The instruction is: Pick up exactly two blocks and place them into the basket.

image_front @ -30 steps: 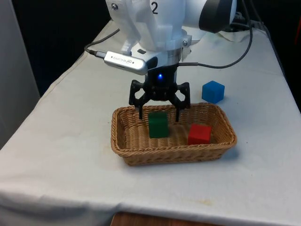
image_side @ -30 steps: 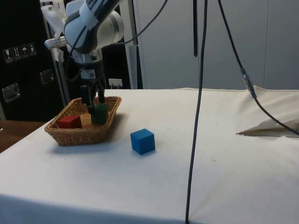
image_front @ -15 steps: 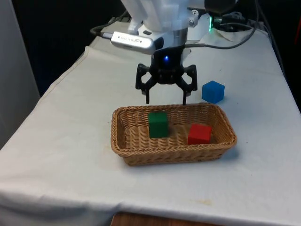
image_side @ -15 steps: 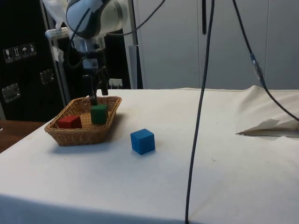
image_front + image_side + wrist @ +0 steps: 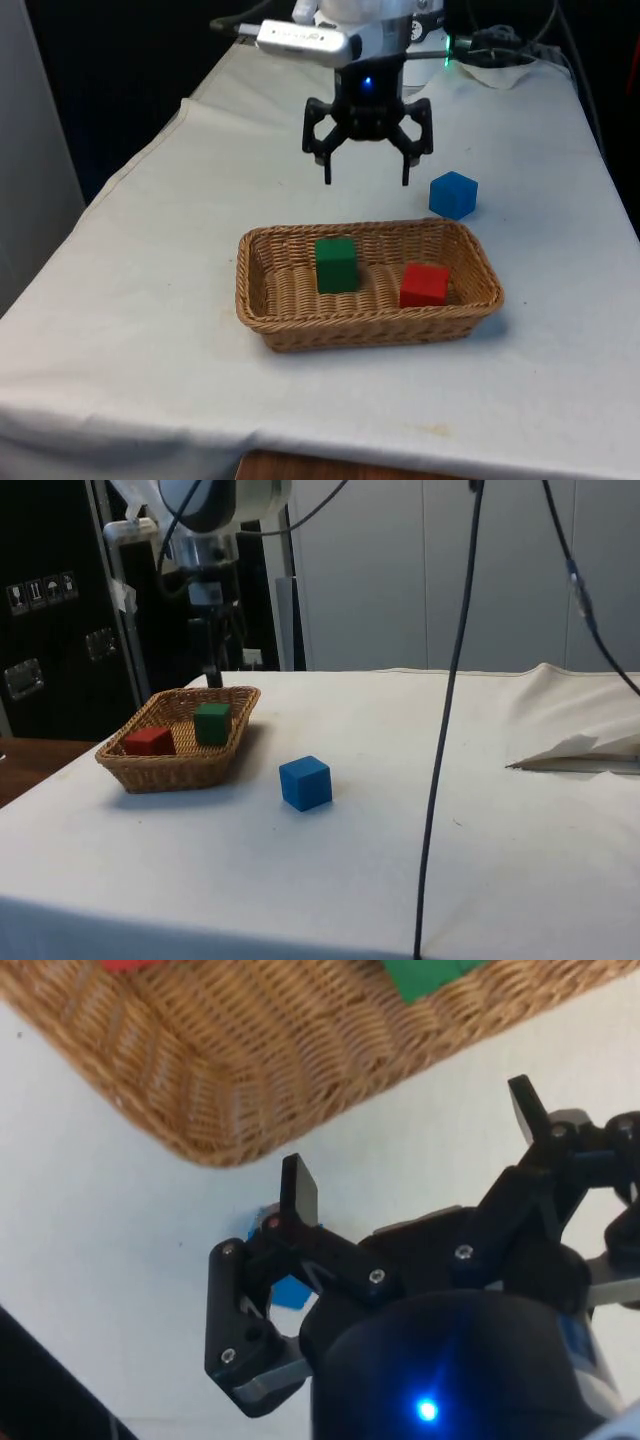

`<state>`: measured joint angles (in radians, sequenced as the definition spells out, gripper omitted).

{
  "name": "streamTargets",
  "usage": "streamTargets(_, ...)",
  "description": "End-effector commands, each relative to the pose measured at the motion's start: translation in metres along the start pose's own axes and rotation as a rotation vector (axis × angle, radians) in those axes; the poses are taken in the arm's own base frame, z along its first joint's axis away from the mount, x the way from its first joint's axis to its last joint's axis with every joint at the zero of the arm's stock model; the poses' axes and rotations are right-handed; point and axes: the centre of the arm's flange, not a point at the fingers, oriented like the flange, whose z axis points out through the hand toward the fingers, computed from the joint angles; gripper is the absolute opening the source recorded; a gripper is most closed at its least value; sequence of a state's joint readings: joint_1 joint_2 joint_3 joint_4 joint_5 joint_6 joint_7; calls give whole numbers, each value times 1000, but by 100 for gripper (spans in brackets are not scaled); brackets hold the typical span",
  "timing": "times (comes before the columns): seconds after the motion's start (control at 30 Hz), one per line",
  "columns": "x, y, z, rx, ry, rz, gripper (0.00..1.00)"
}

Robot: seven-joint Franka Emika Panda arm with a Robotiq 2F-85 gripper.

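Blocks first: the green block [image 5: 336, 264] and the red block [image 5: 424, 285] both sit inside the wicker basket [image 5: 270, 300], a little apart from each other, green toward the front view's left and red toward its right, and neither is anywhere between the jaws. Nearest the front camera is the basket's long woven rim, then the two blocks on its floor, then the gripper [image 5: 367, 180] hanging in the air above the cloth just past the basket's far rim, and off to the front view's right of it the blue block [image 5: 453, 194] sitting alone on the white table [image 5: 150, 330], outside the basket. The jaws are spread wide and hold nothing, fingers pointing straight down. From the side the arm comes down from above with the gripper [image 5: 213, 670] above the basket's [image 5: 180, 765] far end, well clear of the green block [image 5: 212, 723] and red block [image 5: 149, 741]; the blue block [image 5: 305, 782] lies on the cloth near the basket. All three are plain solid-colour cubes. In the wrist view the basket's [image 5: 250, 1070] corner and a bit of the green block [image 5: 430, 975] show beyond the fingertips.
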<state>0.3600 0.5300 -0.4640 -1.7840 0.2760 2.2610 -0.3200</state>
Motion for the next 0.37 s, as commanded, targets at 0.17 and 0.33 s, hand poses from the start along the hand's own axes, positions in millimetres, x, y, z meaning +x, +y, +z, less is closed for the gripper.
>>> streamTargets(0.17, -15, -8, -20, -2, 6, 4, 100)
streamTargets(0.33, -24, -13, -35, 3, 16, 5, 100)
